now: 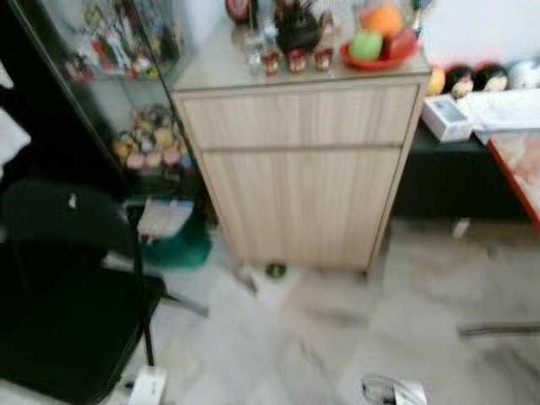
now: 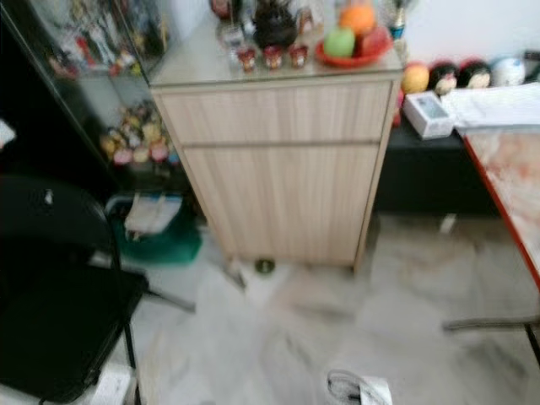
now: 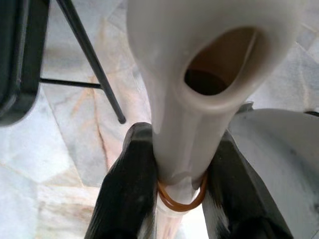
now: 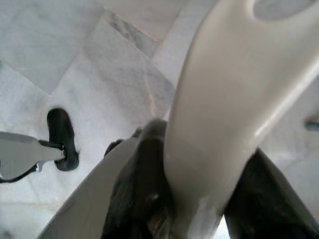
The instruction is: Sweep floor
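My left gripper [image 3: 182, 144] is shut on a white plastic handle [image 3: 199, 59] with a hanging hole at its end. An orange rubber band [image 3: 182, 201] circles the handle between the fingers. A pale rounded surface [image 3: 279, 164] lies beside it over the floor. My right gripper [image 4: 199, 164] is shut on a second cream handle [image 4: 234, 89]. On the pale marble floor [image 1: 337, 329], a small dark round bit [image 1: 275, 270] and a white paper scrap [image 1: 270, 285] lie at the foot of the wooden cabinet [image 1: 299, 169]. A wire with a white plug [image 1: 392, 391] lies nearer to me.
A black folding chair [image 1: 59, 287] stands close on the left, its thin leg [image 3: 92, 59] near my left gripper. A green basin [image 1: 177, 249] sits by the cabinet. A red-edged table [image 1: 519, 173] and a low black bench [image 1: 460, 181] are on the right.
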